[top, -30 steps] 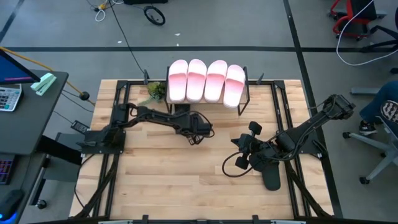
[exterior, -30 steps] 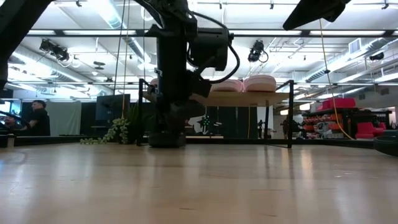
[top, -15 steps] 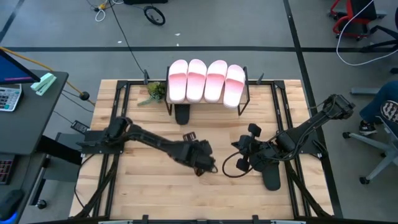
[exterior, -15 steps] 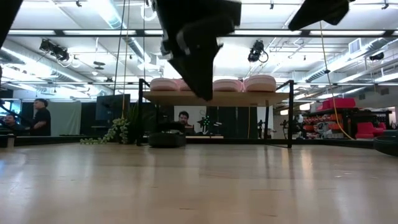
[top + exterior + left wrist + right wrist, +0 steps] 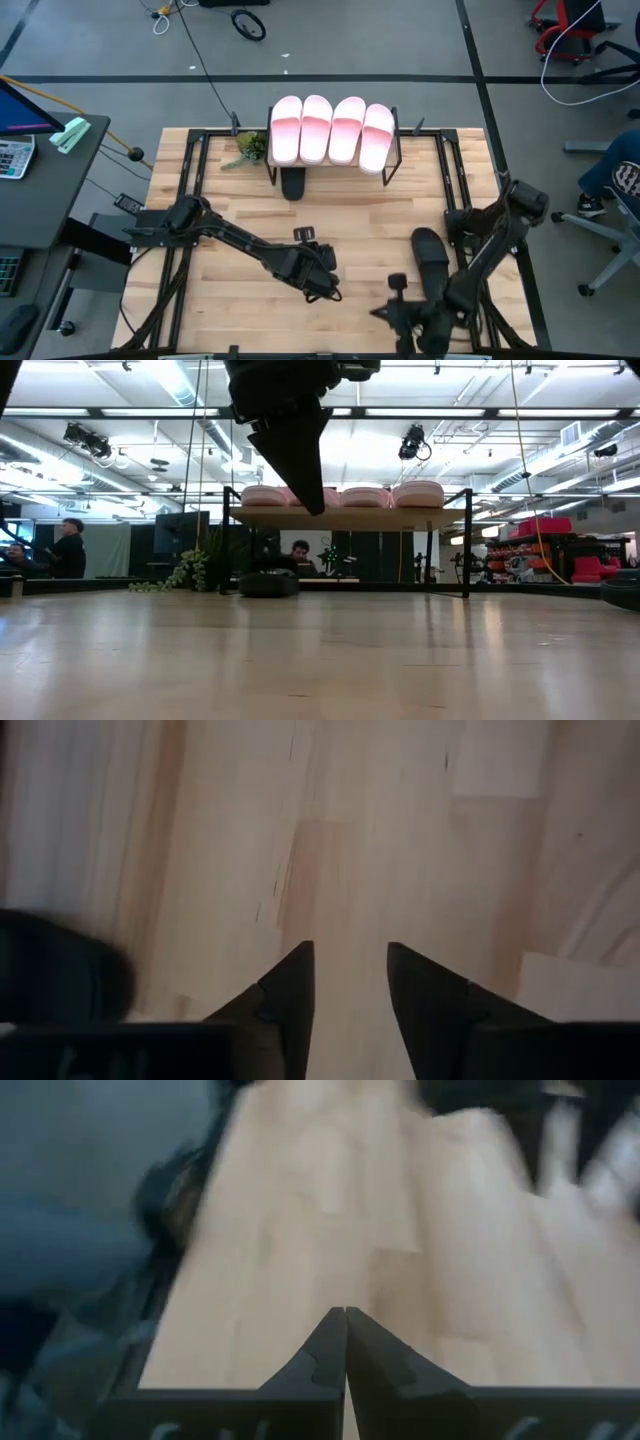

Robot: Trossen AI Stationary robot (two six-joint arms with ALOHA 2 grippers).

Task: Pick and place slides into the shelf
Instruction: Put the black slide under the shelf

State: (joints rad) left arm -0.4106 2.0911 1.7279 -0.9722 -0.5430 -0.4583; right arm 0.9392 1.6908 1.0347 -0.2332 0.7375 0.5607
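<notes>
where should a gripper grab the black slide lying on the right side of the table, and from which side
Probably by its wide strap, coming straight down from above. The black slide lies flat on the table, long axis running toward the shelf, so the strap is likely the only raised part that fingers can close across. The right gripper, shut and empty, is nearest; the left gripper is open farther off.

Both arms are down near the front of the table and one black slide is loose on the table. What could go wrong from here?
1. The left claw, open, and the right claw, shut, hang close together in the high view; they could collide.
2. The loose black slide lies right beside the right arm, which may sweep it aside.
3. The right claw likely must open before gripping.
</notes>
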